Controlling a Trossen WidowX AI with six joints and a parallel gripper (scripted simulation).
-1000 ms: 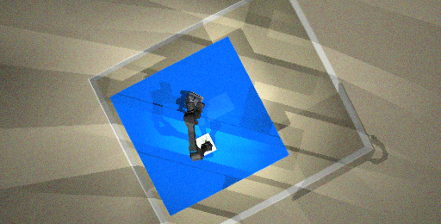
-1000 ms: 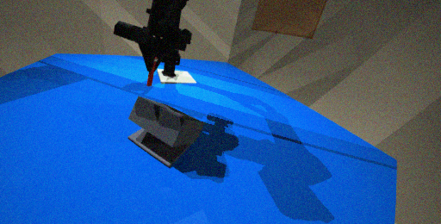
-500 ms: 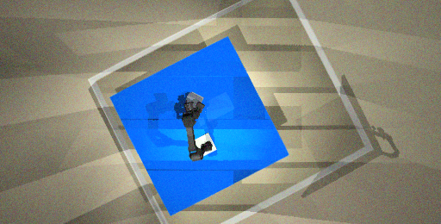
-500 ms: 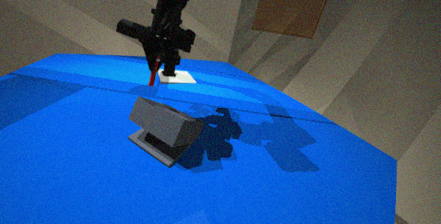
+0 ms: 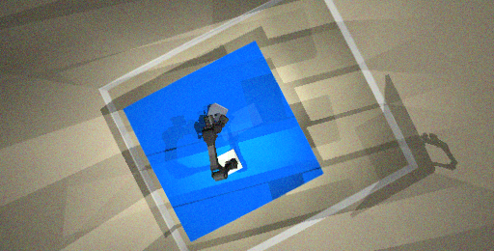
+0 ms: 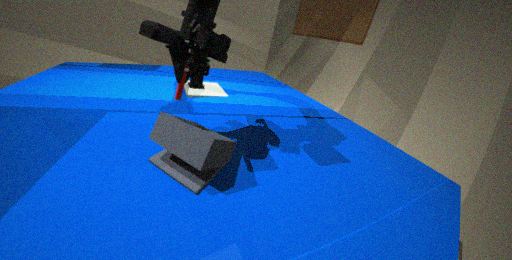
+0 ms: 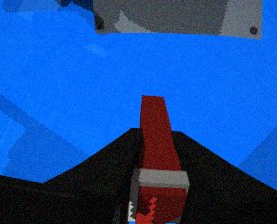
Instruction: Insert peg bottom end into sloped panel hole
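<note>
My gripper point(image 6: 186, 72) point(image 7: 154, 140) is shut on a red peg point(image 6: 181, 86) point(image 7: 157, 141) with flat sides. It holds the peg in the air above the blue table point(image 6: 300, 192), the free end pointing down and forward. The grey sloped panel point(image 6: 192, 144) point(image 5: 217, 110) stands on the table ahead of the peg. In the wrist view the panel fills the top of the picture, well beyond the peg's tip. The hole in the panel's face does not show clearly in any view. From above, the arm point(image 5: 211, 147) reaches to the panel and hides the peg.
A white base plate point(image 6: 212, 90) point(image 5: 226, 158) lies under the arm's foot at the back of the table. A pale frame point(image 5: 381, 98) runs around the table on the floor. A brown panel point(image 6: 340, 4) hangs on the wall behind.
</note>
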